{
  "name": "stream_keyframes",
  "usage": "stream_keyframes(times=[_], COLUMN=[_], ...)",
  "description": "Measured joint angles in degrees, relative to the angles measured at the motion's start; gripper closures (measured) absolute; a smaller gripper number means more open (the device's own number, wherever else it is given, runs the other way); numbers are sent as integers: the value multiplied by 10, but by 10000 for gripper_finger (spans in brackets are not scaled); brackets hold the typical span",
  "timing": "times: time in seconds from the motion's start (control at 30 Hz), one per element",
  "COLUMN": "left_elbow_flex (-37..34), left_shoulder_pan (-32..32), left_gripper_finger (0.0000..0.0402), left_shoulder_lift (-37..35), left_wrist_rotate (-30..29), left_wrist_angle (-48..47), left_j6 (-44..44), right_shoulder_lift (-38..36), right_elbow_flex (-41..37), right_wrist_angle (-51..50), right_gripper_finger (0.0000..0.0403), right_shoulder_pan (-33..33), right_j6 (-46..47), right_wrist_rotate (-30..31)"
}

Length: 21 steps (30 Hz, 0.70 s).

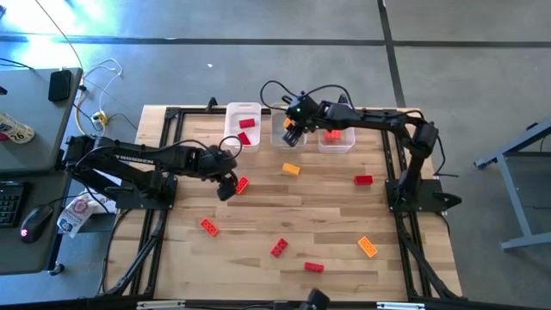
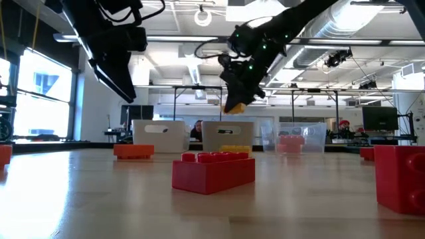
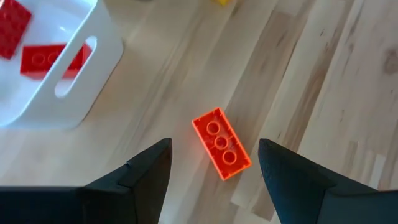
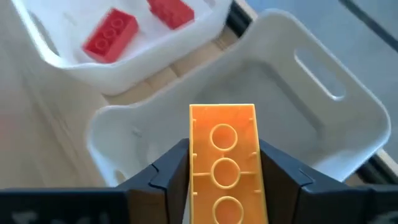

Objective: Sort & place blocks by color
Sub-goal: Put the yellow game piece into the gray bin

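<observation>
**Desk:** Three clear bins line the far edge of the table [image 1: 172, 258]; what sits in each?

**Photographer:** Take the middle bin [image 1: 284, 138] as the marker. It looks empty, seen through the right wrist camera. The left-hand bin [image 1: 244, 126] beside it holds two red blocks [image 1: 246, 130]. The right-hand bin [image 1: 337, 138] holds at least one orange-red block [image 1: 332, 134].

**Desk:** And the arms?

**Photographer:** The right gripper [image 1: 294, 135] hangs directly above the middle bin, fingers clamped on a yellow-orange block [image 4: 224, 163], which is raised clear of the bin floor. The left gripper [image 1: 227, 186] hovers nearer the front of the table than the middle bin and to its left, fingers spread wide and holding nothing, straddling from above an orange-red block [image 3: 221, 143] that lies flat on the wood.

**Desk:** How far along is the sort?

**Photographer:** Early, I would judge. About three blocks are binned and one is poised for release. Still loose on the table, all in front of the middle bin: a yellow-orange one [image 1: 291, 169] close by, a red one [image 1: 363, 180] off to the right, then an orange-red [image 1: 209, 226], two reds [image 1: 279, 248] and a second yellow-orange [image 1: 368, 247] toward the front edge, plus the one under the left gripper
</observation>
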Motion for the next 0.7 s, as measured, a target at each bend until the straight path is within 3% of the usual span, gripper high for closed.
stream_keyframes(times=[0.33,0.7], left_elbow_flex=[0,0], left_shoulder_pan=[0,0], left_gripper_finger=[175,175], left_shoulder_lift=[0,0], left_wrist_rotate=[5,6], left_wrist_angle=[21,33], left_j6=[5,6], right_shoulder_lift=[23,23], right_elbow_flex=[0,1], right_wrist_angle=[0,2], right_gripper_finger=[264,192], right_shoulder_pan=[-12,-10], right_j6=[-15,-40], right_wrist_rotate=[-18,-18])
